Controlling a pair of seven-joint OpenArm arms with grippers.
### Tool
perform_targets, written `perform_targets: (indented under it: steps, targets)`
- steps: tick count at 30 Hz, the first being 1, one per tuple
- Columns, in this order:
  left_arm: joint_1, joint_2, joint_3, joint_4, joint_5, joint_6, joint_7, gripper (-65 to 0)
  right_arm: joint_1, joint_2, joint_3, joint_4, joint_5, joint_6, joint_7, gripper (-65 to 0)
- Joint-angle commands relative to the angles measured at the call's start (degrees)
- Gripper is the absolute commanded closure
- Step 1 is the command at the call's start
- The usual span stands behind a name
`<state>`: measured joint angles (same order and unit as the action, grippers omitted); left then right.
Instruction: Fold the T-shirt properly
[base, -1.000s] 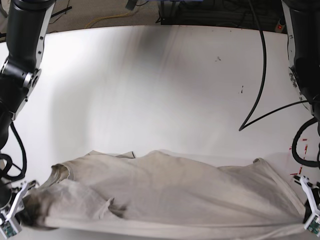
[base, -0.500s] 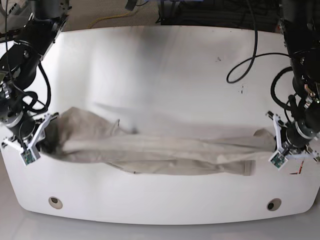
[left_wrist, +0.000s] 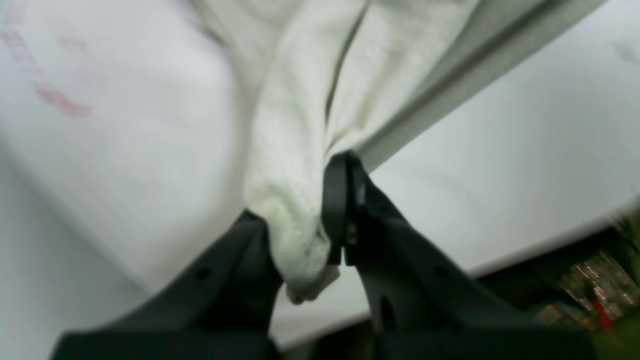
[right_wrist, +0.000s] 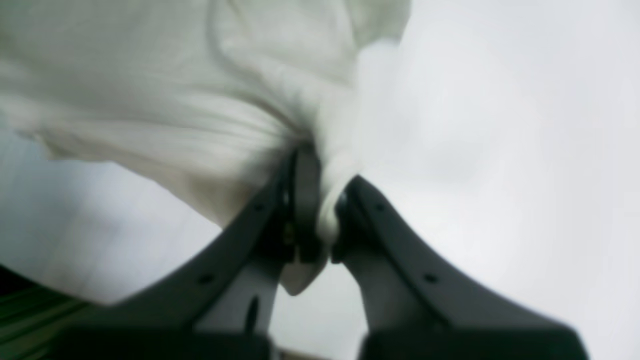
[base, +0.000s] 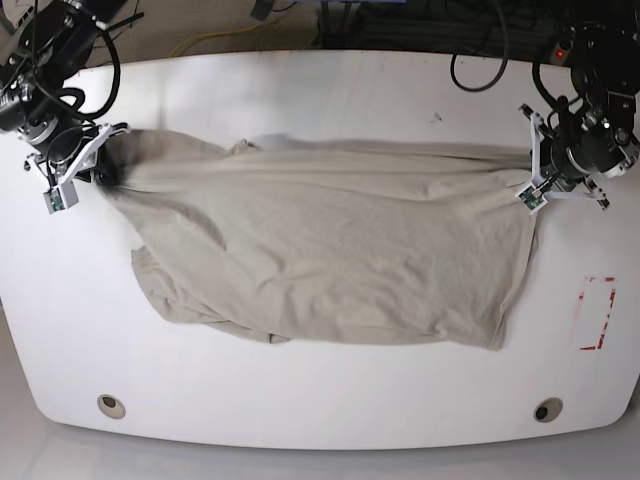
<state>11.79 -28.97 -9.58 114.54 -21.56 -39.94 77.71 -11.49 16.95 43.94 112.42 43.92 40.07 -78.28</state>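
Observation:
The beige-khaki T-shirt (base: 320, 250) is stretched wide across the white table (base: 320, 400), its upper edge pulled taut between the two arms and the rest draped toward the near side. My left gripper (base: 535, 180), at the right of the base view, is shut on the T-shirt's right corner; the wrist view shows a bunch of cloth (left_wrist: 295, 220) pinched between the black fingers (left_wrist: 345, 200). My right gripper (base: 75, 170), at the left of the base view, is shut on the left corner, cloth (right_wrist: 327, 200) squeezed between its fingers (right_wrist: 300, 210).
Red tape marks (base: 598, 312) lie on the table at the right. Two round holes (base: 111, 405) (base: 545, 410) sit near the front edge. Black cables (base: 480, 70) hang at the back right, beyond the table's far edge.
Both arms have carried the T-shirt from the near edge toward the far side of the table. The cloth, earlier bunched into a narrow band, now lies spread out wide.

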Motion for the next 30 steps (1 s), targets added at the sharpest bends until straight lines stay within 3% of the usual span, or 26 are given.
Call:
perform_targets:
  steps: [1,13,19,30]
  targets:
    - [2.05,-0.87,-2.5,0.84,1.39,-0.06,0.4,0.0,-1.83,-0.2,1.2,1.03,1.57,-0.07,1.05,0.0]
    - [14.1,0.0,-10.06,0.58,1.47,-0.06,-0.13,0.0,-12.21,-5.92,3.22,0.68,1.75,-0.07,1.05,0.0]
    - [19.99,0.53,-13.67,0.23,1.74,-0.06,-7.25,0.0,-14.49,-9.17,6.47,0.68,1.84,-0.07,-1.72,0.0]
    - [20.87,3.17,-14.72,0.23,1.74,-0.06,-8.13,0.0,-17.57,-14.88,7.7,0.68,1.84,-0.07,-1.72,0.0]
